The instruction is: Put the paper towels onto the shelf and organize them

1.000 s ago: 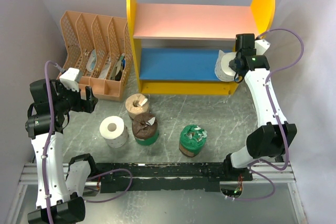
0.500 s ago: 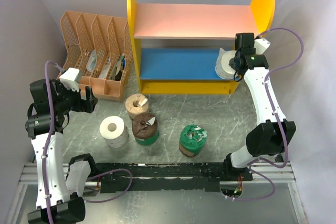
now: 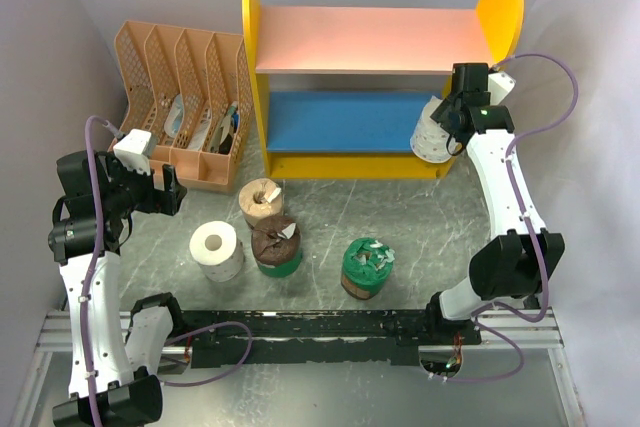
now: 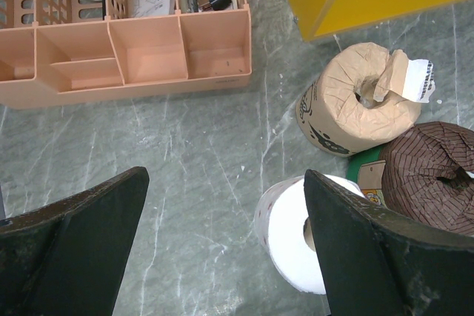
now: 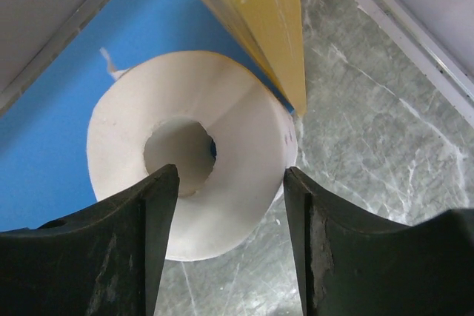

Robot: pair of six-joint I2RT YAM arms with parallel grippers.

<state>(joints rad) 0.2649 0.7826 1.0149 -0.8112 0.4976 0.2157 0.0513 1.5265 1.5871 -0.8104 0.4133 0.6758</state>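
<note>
Roll at shelf, lower right, looks light, crushable, best pinched by its core wall; right gripper straddles it, hold unclear; left gripper wide, empty.

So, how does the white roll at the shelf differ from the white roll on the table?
The shelf roll sits tilted at the right end of the blue board; the table roll stands upright on the table. The right gripper straddles the shelf roll's wall, one finger at its core; no gripper touches the table roll. Both are white with hollow cores.
</note>
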